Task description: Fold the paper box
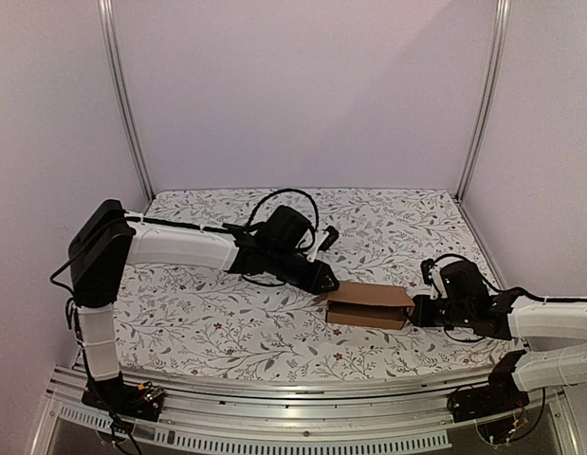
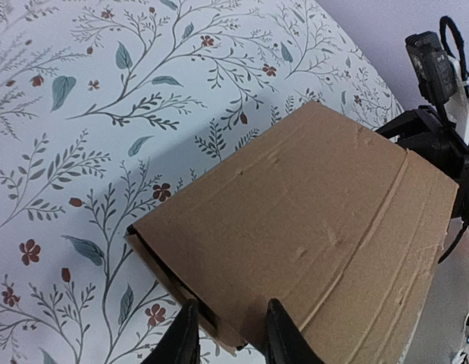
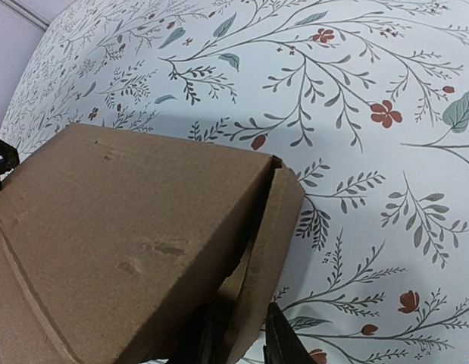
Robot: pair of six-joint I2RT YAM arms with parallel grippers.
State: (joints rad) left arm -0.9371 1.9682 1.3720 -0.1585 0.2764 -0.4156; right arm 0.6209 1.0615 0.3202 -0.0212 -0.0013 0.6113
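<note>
The paper box (image 1: pixel 369 305) lies at four o'clock on the table (image 1: pixel 198 313), left gripper (image 2: pixel 230 337) closing on its nine o'clock end and right gripper (image 3: pixel 238 341) part open at its three o'clock end, so both should squeeze evenly, seating the ends without crushing them.

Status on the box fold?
Left tool closing on box, left end. Right tool part open at right end. Box between both, not yet gripped. Nothing blocking.

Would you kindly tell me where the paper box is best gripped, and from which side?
By a thin end wall, coming in low from a short end. The paper box lies flat, its broad top likely too wide to span, but each end offers a cardboard edge; the left pincer and right pincer are each part open at one.
</note>
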